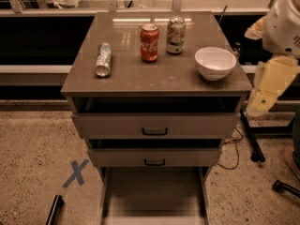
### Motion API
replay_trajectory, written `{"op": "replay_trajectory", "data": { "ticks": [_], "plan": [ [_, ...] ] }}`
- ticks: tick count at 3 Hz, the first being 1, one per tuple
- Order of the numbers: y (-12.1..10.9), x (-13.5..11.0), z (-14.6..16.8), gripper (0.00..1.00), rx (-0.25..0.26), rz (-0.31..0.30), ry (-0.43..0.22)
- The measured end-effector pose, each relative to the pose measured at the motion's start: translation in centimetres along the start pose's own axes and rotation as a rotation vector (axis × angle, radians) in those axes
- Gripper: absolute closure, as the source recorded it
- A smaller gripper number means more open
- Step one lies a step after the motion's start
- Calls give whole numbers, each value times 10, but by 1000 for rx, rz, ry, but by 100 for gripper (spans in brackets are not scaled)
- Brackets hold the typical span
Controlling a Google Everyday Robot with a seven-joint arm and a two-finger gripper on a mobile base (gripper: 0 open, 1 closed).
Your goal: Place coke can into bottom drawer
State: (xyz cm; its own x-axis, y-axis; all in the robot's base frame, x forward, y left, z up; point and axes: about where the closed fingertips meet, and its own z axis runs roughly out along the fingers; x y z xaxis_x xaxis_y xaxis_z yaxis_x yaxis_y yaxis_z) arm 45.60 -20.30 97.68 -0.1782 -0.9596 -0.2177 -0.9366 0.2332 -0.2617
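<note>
The coke can (149, 43) is red with white script and a silver top. It stands upright at the back middle of the cabinet top (154, 76). The bottom drawer (154, 193) is pulled out at the foot of the cabinet, and its flat floor shows nothing in it. My arm (272, 81) shows, at the right edge beside the cabinet, well right of the can. My gripper is in view too.
A pale white-green can (175, 35) stands just right of the coke can. A silver can (103, 59) lies on its side at the left. A white bowl (215, 63) sits at the right. The two upper drawers (154, 125) are slightly ajar. A blue X (75, 173) marks the floor.
</note>
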Motion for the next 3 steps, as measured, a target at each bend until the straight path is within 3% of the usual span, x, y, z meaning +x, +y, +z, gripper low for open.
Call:
{"op": "replay_trajectory", "data": {
  "ticks": [1, 3],
  "plan": [
    [-44, -36, 11, 0, 22, -112, -15],
    [-147, -137, 14, 0, 123, -347, -76]
  ]
}}
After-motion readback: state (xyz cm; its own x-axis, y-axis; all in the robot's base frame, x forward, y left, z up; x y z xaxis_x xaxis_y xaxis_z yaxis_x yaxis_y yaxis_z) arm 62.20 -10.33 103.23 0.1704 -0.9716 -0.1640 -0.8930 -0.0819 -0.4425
